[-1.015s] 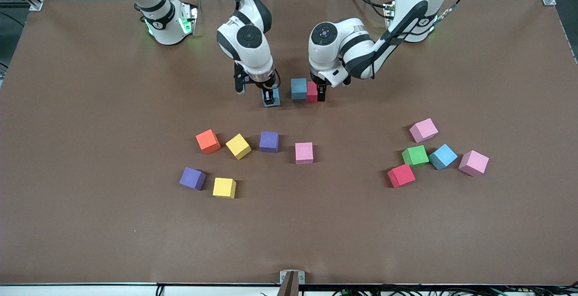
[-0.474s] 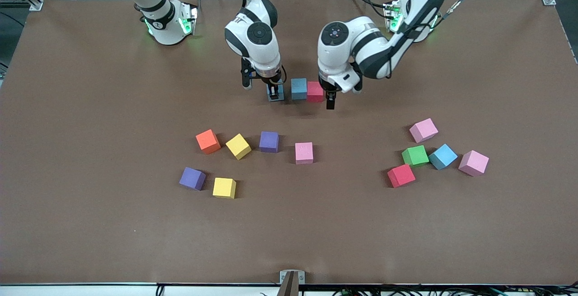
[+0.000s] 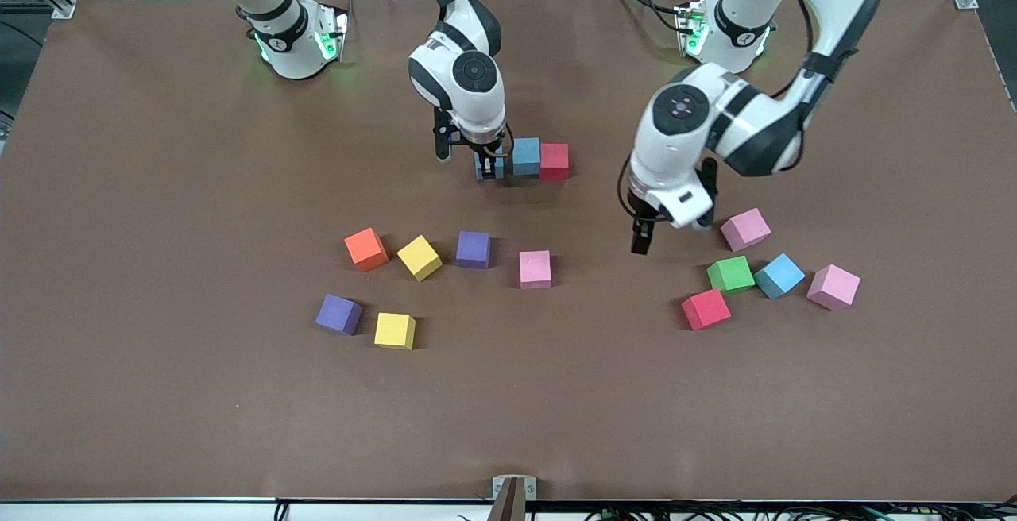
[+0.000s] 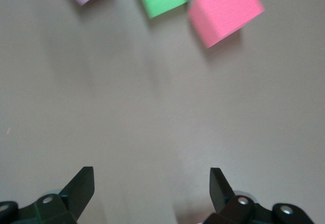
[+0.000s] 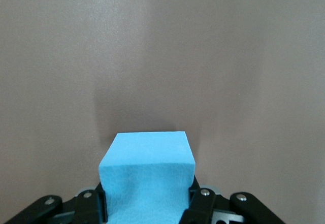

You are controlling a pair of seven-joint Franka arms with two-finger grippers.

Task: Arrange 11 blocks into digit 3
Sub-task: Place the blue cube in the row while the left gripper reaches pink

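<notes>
Brown table (image 3: pixel 159 306), 14 blocks (image 3: pixel 473 249)

Front camera high, faces robots; wrist cameras close, looking down past jaws at table (image 3: pixel 159 394).

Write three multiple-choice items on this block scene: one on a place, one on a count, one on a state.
1. The red block in the row touches:
A. a blue block
B. the green block
C. the orange block

2. Pink blocks on the table:
A. one
B. two
C. three

3. The left end effector is:
A. shut on a pink block
B. open and holding nothing
C. shut on a red block

Key: 1 A, the placed blue block sits against it. 2 C, pink blocks lie at and. 3 B, the left wrist view shows fingers spread over bare table.
</notes>
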